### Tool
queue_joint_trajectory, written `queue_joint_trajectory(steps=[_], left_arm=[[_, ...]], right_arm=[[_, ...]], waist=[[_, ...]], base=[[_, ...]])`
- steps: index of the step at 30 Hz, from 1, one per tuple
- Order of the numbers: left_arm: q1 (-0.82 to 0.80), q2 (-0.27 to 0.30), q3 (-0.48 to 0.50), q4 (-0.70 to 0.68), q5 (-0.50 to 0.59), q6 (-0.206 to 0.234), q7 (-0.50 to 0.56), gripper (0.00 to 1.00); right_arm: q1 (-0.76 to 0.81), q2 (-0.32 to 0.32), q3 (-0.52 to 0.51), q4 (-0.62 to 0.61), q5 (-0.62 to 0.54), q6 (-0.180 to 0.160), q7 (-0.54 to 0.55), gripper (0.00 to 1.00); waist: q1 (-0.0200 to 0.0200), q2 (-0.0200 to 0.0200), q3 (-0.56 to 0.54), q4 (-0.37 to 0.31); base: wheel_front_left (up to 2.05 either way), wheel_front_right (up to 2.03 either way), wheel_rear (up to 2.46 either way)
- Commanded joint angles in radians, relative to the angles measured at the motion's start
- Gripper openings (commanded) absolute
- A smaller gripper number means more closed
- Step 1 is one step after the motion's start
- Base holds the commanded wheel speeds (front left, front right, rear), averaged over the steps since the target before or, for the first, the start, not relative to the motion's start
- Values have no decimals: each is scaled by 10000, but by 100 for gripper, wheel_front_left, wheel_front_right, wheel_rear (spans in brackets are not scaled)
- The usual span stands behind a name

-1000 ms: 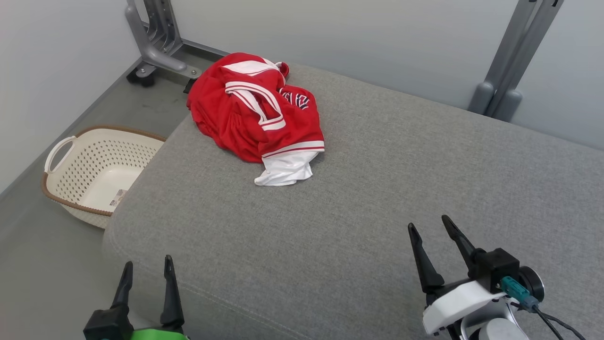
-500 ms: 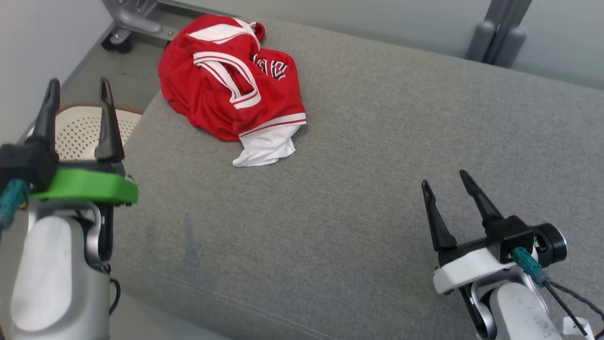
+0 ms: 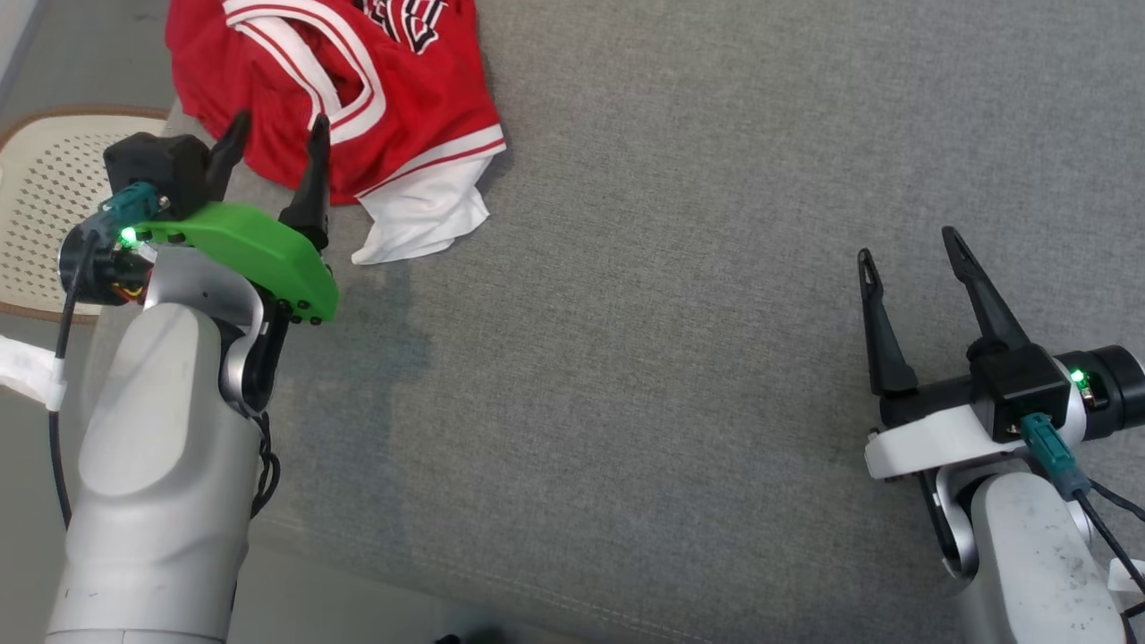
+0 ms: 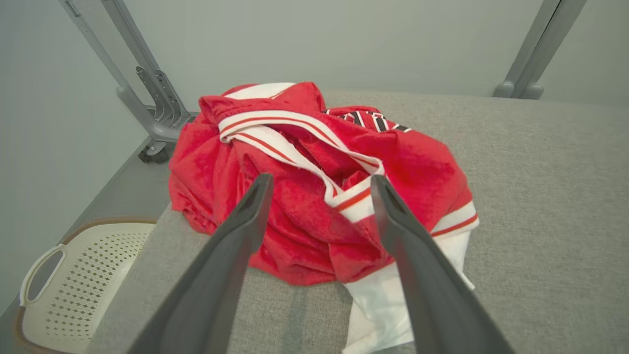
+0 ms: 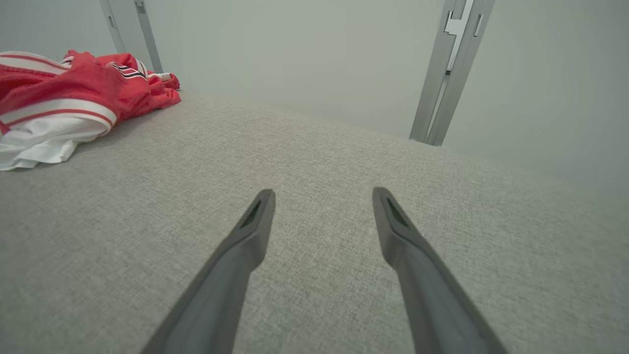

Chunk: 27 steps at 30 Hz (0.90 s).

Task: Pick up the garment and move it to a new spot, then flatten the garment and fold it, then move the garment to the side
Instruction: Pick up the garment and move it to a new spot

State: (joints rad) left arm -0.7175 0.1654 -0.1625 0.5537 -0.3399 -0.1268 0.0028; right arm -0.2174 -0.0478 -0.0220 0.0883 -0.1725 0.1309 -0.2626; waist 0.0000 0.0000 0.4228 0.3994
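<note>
Spread-open left tool (image 3: pixel 278 125) hovers by a crumpled red garment (image 3: pixel 358 80) at the cushion (image 3: pixel 626 358) edge; a shallow pinch may shove it off toward the basket (image 3: pixel 45 179).

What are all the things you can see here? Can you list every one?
jersey: one, red with white stripes and a white hem, crumpled on the far left corner of the cushion
cushion: one, grey fabric, wide and flat, under the jersey
basket: one, cream with little holes and a brown rim, on the floor left of the cushion
metal frame legs: two, grey, behind the cushion by the wall
wall: one, pale grey, behind everything
left gripper: one, dark fingers on a green mount, fingers apart, pointing at the jersey's near edge
right gripper: one, dark fingers on a white mount, fingers apart, over bare cushion on the right
</note>
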Motion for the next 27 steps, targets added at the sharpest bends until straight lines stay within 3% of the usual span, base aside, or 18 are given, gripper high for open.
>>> queue_joint_trajectory(steps=[1, 10, 11, 13, 15, 16, 19, 20, 27], left_arm=[[-248, 27, -38, 230, -125, -26, 10, 100], [-733, 139, -446, 1692, -663, -41, -310, 100], [-777, 128, -502, 1791, -704, -41, -343, 96], [-876, 110, -645, 1974, -840, -42, -377, 45], [-922, 88, -821, 2175, -1065, -42, -251, 12], [-925, 63, -879, 2294, -1236, -43, -121, 6], [-946, 31, -1143, 2531, -1595, -43, 259, 11], [-951, 69, -1255, 2548, -1731, -42, 324, 1], [-1178, 525, -1275, 2672, -1857, -43, -452, 0]], right_arm=[[-220, -43, -27, -105, -66, -3, -35, 100], [-366, -43, -54, -299, 11, -3, -35, 100], [-362, -43, -59, -294, 24, -3, -35, 100], [-360, -43, -66, -264, 56, -3, -35, 100], [-381, -43, -63, -226, 85, -3, -35, 100], [-388, -41, -56, -207, 119, -3, -35, 100], [-404, -43, -29, -174, 176, -3, -35, 100], [-409, -43, -24, -172, 204, -3, -35, 100], [-392, -43, -71, -114, 412, -3, -35, 100]], waist=[[0, 0, 676, -422], [0, 0, 845, -615], [0, 0, 836, -633], [0, 0, 806, -677], [0, 0, 753, -721], [0, 0, 723, -744], [0, 0, 653, -807], [0, 0, 629, -828], [0, 0, 249, -952]], base=[[0, 0, 0], [0, 0, 0], [0, 0, 0], [0, 0, 0], [0, 0, 0], [0, 0, 0], [0, 0, 0], [0, 0, 0], [0, 0, 0]])
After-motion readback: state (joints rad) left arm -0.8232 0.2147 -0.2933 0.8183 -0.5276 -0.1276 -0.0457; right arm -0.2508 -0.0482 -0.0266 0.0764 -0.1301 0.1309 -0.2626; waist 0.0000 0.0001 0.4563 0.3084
